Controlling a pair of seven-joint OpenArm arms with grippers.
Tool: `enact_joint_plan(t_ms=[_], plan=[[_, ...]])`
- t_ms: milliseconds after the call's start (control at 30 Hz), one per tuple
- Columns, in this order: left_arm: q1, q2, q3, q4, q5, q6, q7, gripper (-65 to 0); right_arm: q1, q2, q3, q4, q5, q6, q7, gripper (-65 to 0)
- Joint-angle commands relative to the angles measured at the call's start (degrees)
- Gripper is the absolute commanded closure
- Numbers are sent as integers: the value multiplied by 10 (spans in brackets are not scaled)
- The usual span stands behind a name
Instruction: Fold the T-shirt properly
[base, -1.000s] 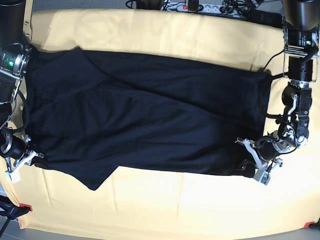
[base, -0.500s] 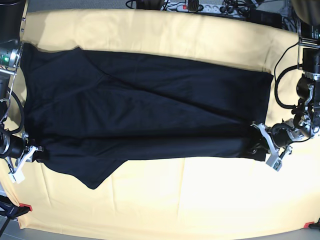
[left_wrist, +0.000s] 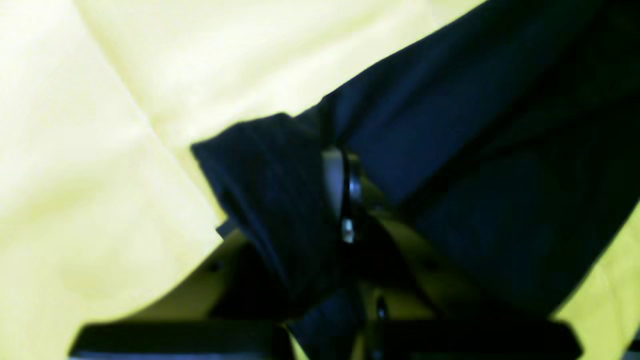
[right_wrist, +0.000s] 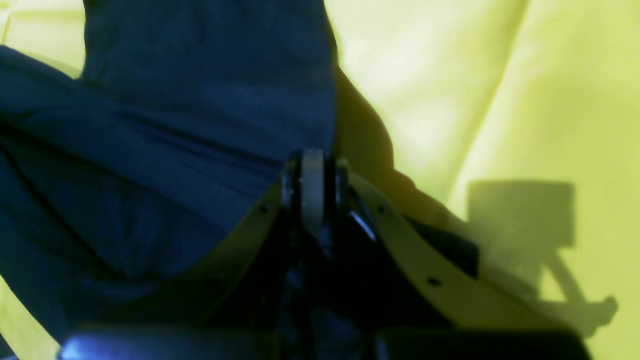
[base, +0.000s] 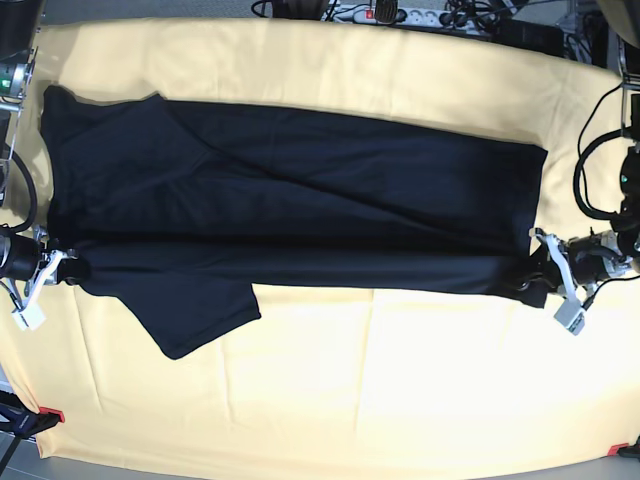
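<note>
The black T-shirt (base: 300, 200) lies spread lengthwise across the pale yellow cloth (base: 400, 390), its near edge lifted into a taut rolled band between the two arms. At the right end of that band my left gripper (base: 545, 280) is shut on the shirt's corner; in the left wrist view dark fabric (left_wrist: 280, 200) wraps around the closed left gripper (left_wrist: 345, 200). My right gripper (base: 58, 270) pinches the left end of the band, and the right wrist view shows the right gripper (right_wrist: 312, 180) shut on the shirt's edge (right_wrist: 200, 125). A sleeve (base: 190, 310) hangs loose at the lower left.
Cables and a power strip (base: 390, 12) lie beyond the cloth's far edge. Red tape marks (base: 52, 414) sit at the cloth's near corners. Bare yellow cloth fills the near half in front of the shirt.
Both grippers have carried the shirt's near edge up and away from the camera, over the shirt's body. The near hem has risen and stretched into a straight band; the sleeve has followed.
</note>
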Motion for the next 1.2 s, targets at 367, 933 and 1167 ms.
enact_joint_plan(t_ms=[367,933,1167], plan=[[-14,-36,-7,7,-172,-3,205,0,-20,26,5,44,19,1,-13,0],[35,-35,-7,7,-191,7,198,-385,31,-16,5,44,83,1,6,-412],[35,-35,-7,7,-190,7,198,-385,31,-108,5,44,-151,-20,125,-412]])
